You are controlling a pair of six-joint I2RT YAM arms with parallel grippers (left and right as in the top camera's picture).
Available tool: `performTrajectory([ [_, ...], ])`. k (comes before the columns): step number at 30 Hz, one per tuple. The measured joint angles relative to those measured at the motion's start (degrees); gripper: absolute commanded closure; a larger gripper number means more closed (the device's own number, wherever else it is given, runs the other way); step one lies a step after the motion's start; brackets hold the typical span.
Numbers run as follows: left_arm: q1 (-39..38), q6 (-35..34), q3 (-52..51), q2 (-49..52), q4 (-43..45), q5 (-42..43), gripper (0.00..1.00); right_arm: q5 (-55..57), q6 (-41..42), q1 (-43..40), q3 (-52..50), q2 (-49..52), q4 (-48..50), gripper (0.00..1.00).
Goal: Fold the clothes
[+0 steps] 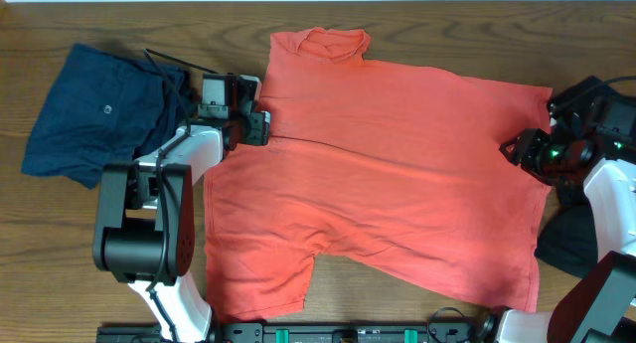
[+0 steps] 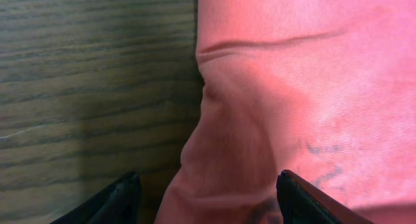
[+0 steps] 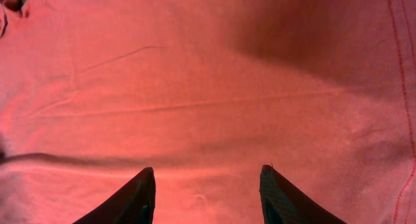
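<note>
The coral-red T-shirt point(image 1: 388, 174) lies spread flat across the table middle, collar at the back. My left gripper point(image 1: 260, 127) is open at the shirt's left edge; in the left wrist view its fingers point(image 2: 207, 191) straddle a bunched fold of the shirt point(image 2: 292, 87), faint lettering showing. My right gripper point(image 1: 519, 149) is open over the shirt's right part; in the right wrist view the fingers point(image 3: 207, 185) hover above flat red cloth point(image 3: 208, 74). A navy-blue garment point(image 1: 94, 109) lies crumpled at the far left. A black garment point(image 1: 566, 242) lies at the right edge, partly under the right arm.
The wooden table point(image 1: 477, 30) shows bare along the back and at the front left. The left arm's base point(image 1: 233, 332) stands at the front left. A black rail point(image 1: 348, 333) runs along the front edge.
</note>
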Motion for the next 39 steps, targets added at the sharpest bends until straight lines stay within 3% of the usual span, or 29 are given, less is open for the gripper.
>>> performTrajectory([
  [2,0.00,-0.11,0.13,0.63,0.96,-0.02,0.56,0.04,-0.04,0.04,0.00,0.00,-0.07,0.50],
  [4,0.00,-0.09,0.28,0.98,1.31,-0.07,0.85,0.09,-0.04,0.04,0.00,0.00,-0.09,0.50],
  [5,0.02,0.13,0.37,1.11,1.27,0.09,0.94,0.09,-0.04,0.04,0.00,0.00,-0.11,0.50],
  [16,-0.96,-0.50,0.98,-5.38,-7.85,0.61,0.94,0.22,-0.09,0.04,0.00,0.00,-0.04,0.52],
  [23,-7.26,-0.50,1.62,-9.33,-17.88,0.61,0.93,0.24,-0.22,0.04,0.00,0.00,0.00,0.53],
  [30,-16.28,-0.66,1.55,-7.80,-26.75,-1.22,0.68,0.24,-0.24,0.04,0.00,0.00,0.00,0.53],
  [35,-17.99,-0.72,2.10,-7.93,-30.27,-11.80,0.48,0.24,-0.24,0.04,0.00,0.00,0.07,0.52],
  [39,-15.17,-1.31,4.20,-9.51,-26.67,-17.75,0.47,0.24,-0.24,0.04,0.00,0.00,0.11,0.52],
])
